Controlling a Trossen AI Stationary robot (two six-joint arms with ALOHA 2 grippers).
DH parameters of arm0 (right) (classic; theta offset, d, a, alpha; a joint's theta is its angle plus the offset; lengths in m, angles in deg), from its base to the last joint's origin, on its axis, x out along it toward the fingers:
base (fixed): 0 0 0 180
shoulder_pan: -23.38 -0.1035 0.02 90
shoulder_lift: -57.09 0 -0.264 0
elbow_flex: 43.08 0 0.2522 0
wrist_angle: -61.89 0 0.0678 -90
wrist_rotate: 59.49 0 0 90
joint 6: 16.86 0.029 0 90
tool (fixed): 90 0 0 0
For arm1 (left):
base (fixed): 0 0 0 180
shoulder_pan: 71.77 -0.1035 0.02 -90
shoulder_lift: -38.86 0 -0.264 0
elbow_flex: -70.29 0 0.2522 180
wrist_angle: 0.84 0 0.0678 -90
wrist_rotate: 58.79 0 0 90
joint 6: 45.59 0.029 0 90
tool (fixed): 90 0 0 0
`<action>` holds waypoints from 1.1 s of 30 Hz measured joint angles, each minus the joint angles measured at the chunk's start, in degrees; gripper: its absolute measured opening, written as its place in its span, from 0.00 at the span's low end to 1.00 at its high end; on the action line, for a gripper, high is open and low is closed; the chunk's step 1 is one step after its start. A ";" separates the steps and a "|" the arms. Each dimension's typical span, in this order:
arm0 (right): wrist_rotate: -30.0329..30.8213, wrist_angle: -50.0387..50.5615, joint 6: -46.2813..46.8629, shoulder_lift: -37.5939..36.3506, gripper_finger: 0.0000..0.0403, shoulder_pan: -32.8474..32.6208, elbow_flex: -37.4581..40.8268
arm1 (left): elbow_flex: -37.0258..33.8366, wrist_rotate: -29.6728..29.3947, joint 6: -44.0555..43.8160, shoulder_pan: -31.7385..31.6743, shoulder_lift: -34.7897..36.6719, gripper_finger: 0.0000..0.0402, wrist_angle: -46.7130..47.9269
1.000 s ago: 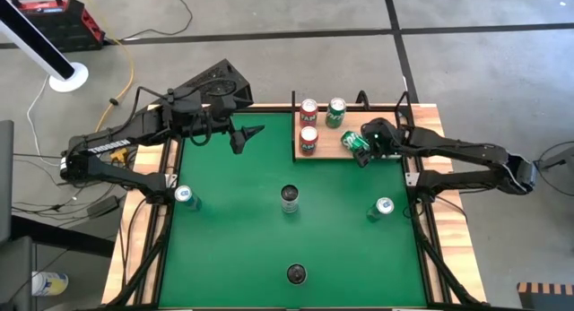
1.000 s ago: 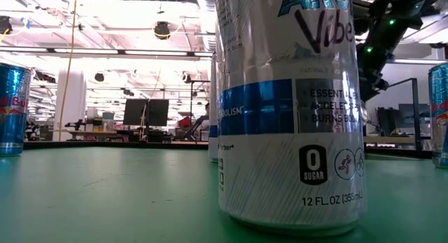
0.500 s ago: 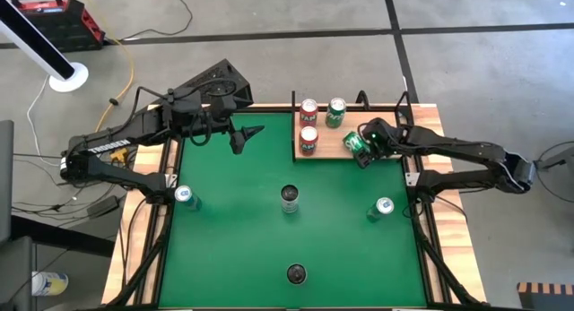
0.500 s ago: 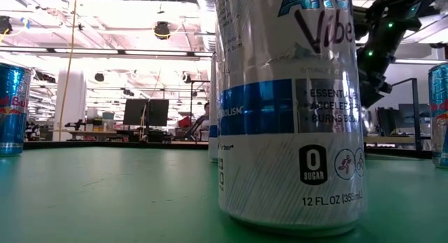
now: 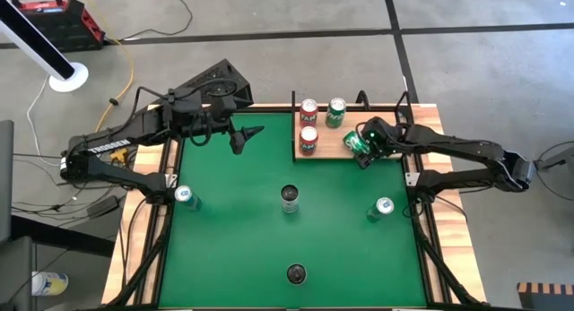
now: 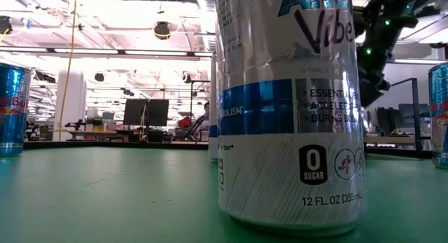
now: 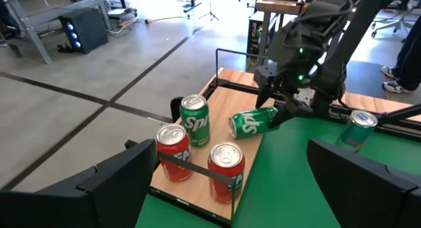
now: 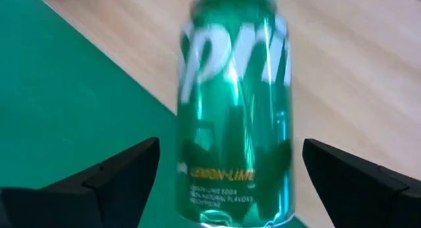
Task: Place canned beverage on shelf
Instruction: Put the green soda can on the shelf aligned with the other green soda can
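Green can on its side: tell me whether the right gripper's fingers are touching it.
Apart. In the right wrist view the green can lies between the right gripper's open fingers, with green felt and shelf showing in the gaps on both sides.
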 joint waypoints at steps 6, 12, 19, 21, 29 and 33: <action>0.05 6.46 -3.46 3.49 0.98 3.04 -8.42 | -0.02 -0.02 0.17 0.00 0.00 0.94 0.00; -3.28 10.88 -9.78 12.92 0.98 7.37 -16.15 | -0.02 -0.02 0.17 0.00 0.00 0.94 0.03; -4.70 14.48 -12.43 22.57 0.98 8.48 -21.65 | -0.02 0.38 0.13 0.00 0.00 0.94 1.80; -4.70 14.36 -13.02 24.35 0.98 8.44 -21.94 | -0.03 0.39 -0.07 0.00 0.00 0.94 2.60; -4.81 12.59 -14.44 28.78 0.98 8.44 -21.94 | -0.04 0.39 -0.07 0.00 0.00 0.94 2.82; -4.76 10.41 -14.71 29.05 0.95 8.44 -21.94 | -0.04 0.13 -0.06 0.00 0.00 0.94 3.45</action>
